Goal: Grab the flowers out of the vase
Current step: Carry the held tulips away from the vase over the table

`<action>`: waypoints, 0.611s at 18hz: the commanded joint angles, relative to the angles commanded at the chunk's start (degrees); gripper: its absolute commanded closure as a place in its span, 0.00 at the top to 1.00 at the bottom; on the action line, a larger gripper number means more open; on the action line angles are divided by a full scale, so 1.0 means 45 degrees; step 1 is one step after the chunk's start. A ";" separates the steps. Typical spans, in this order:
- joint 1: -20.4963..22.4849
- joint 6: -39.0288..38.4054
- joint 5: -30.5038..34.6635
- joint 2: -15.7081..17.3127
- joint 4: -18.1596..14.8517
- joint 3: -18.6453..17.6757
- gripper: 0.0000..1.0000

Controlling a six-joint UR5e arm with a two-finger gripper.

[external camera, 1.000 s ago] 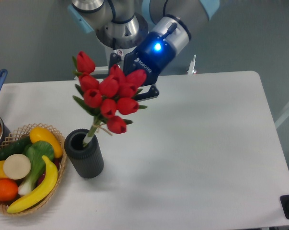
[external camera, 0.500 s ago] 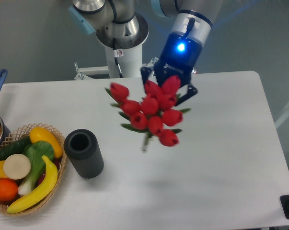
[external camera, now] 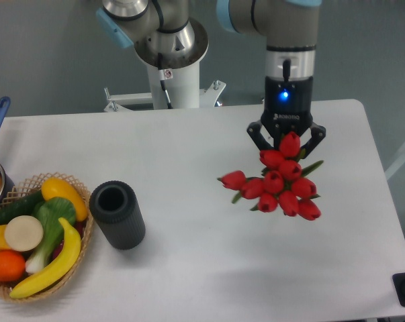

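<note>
Now the flowers (external camera: 277, 184) hang well to the right of the vase (external camera: 117, 215), clear of its mouth and directly beneath the gripper (external camera: 287, 137). The fingers close around the top of the bunch, though the buds hide the exact contact. The bunch's long axis seems to run toward the camera, stems hidden. The arm reaches down at a slant, wrist tilted, but any release goes downward onto the table (external camera: 189, 268).

A white, matte, rounded-corner counter (external camera: 209, 268) fills most of the view under even, diffuse light with soft shadows. Behind it stands a plain grey-teal wall (external camera: 48, 47). A white metal frame bar (external camera: 131, 99) runs along the counter's far edge.
</note>
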 joint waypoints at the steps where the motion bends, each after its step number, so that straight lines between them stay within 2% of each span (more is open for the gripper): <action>1: -0.0019 0.0290 0.0214 -0.0176 -0.0388 0.0234 0.06; 7: -0.0078 0.1990 0.1678 -0.1503 -0.4352 0.2908 0.08; 9: -0.0175 0.2129 0.2148 -0.1952 -0.4805 0.3611 0.08; 11: -0.0331 0.2129 0.2617 -0.2382 -0.4826 0.3810 0.08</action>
